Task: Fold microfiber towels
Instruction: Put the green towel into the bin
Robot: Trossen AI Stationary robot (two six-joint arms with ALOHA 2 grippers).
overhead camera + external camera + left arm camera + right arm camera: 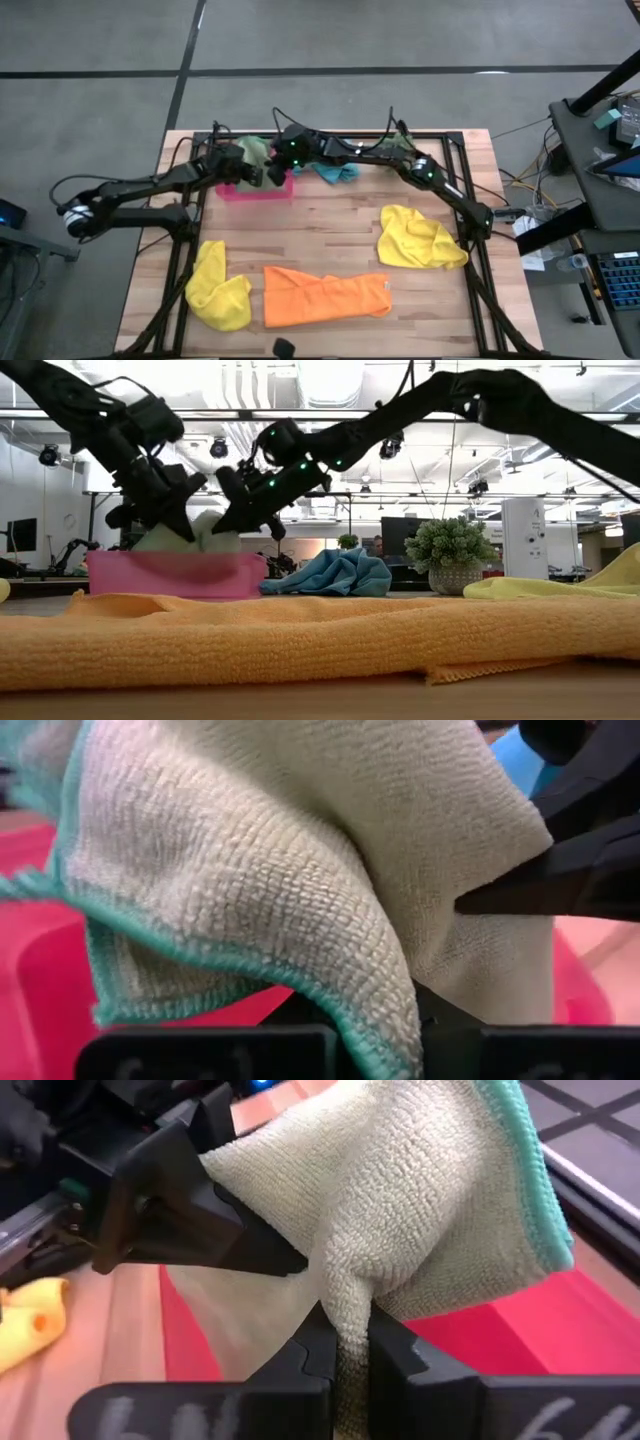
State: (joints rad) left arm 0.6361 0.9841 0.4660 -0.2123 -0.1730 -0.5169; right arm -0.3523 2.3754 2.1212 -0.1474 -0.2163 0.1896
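Note:
Both grippers are shut on the light green towel (256, 150), which has a teal hem and hangs just above the pink tray (258, 192) at the table's far side. My left gripper (247, 166) comes at it from the left and my right gripper (276, 170) from the right. In the low view the towel (196, 535) hangs between them over the tray (175, 574). The turquoise towel (336, 172) lies crumpled right of the tray. One yellow towel (420, 238) lies at the right and another (220, 290) at the near left. The orange towel (325, 296) lies spread near the front edge. My left gripper (400, 1020) pinches a bunched fold of the light green towel (385, 975) between its two fingers, beside the teal hem. Several layers drape over the fingers, and the towel hangs above the tray. My right gripper (345, 1355) pinches a gathered fold of the towel (345, 1315) between its two fingers. The cloth fans out beyond the fingers toward the left gripper (180, 1210), clear of the tray (470, 1340).
A small plant ball (450, 550) stands at the far right of the table, behind the turquoise towel (335, 573). The orange towel (300, 640) fills the near table in the low view. Bare wood lies between the tray and the orange towel.

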